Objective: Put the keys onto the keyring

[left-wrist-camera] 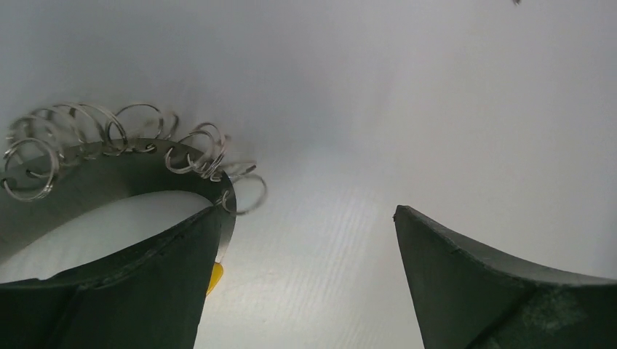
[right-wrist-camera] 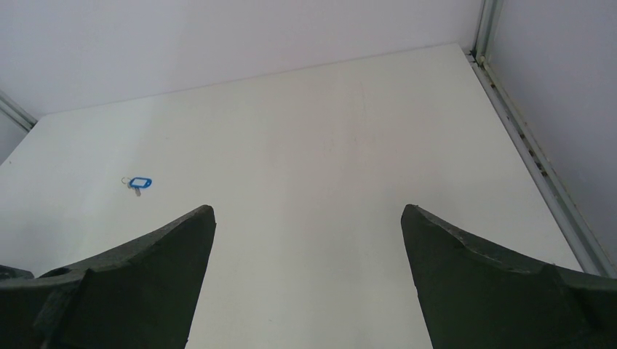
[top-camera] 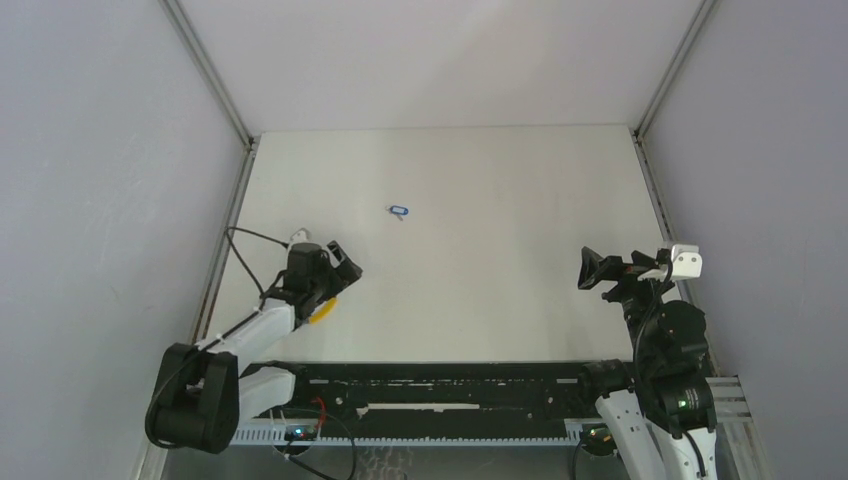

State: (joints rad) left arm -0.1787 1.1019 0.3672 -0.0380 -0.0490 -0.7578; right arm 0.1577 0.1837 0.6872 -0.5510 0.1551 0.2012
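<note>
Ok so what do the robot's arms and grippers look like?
Both arms have white links and bulky black joints. The left arm has a thin black cable looping beside it; the right arm carries a white block at its wrist. The fingers are dark, matte, wedge-shaped.

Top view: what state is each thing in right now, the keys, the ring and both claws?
keys: lying loose on the table, unattached.
keyring: on the table by the left gripper, not held.
left gripper: open, empty.
right gripper: open, empty.
</note>
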